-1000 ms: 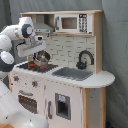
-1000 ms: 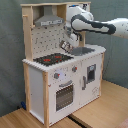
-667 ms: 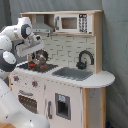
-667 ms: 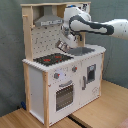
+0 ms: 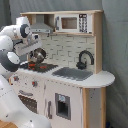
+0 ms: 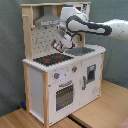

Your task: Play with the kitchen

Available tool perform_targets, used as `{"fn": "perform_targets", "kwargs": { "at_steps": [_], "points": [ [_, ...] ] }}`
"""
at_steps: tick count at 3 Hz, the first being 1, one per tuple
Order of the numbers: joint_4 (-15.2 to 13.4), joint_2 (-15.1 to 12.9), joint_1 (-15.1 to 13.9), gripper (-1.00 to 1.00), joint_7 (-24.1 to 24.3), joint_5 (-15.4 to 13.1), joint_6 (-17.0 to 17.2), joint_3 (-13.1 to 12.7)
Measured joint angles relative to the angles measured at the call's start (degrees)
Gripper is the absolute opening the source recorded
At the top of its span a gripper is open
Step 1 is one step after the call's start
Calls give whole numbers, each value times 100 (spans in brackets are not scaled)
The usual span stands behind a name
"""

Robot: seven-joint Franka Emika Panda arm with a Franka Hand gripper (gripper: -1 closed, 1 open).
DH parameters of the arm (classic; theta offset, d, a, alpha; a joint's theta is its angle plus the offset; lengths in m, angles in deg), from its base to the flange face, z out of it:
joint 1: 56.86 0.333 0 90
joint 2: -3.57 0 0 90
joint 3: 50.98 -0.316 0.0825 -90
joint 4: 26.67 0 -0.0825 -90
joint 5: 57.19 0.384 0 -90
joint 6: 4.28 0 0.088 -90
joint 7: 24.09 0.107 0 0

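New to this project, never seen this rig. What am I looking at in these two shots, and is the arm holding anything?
Both pictures show one moment, taken by two fixed cameras standing off the arm on different sides. The white jointed machine is a single robot arm. It reaches over a toy kitchen made of white panels and light wood. On top sit a black stovetop with red burners, a sink and a black faucet. Below are an oven door and knobs. The gripper hangs above the stovetop with something round and shiny at its tip, perhaps a small pot; whether it is truly gripped, I cannot tell.
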Motion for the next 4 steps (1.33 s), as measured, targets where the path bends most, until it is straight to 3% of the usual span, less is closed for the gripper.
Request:
{"fn": "perform_targets", "kwargs": {
  "at_steps": [1,2,3,4],
  "points": [
    [385,3,-294,-100,183,-1,5,-389],
    [650,19,-380,-100,605,-23,259,-606],
    [795,94,-384,-100,1076,-16,567,-639],
    [1128,313,-548,-100,1413,-6,544,-845]
  ]
}}
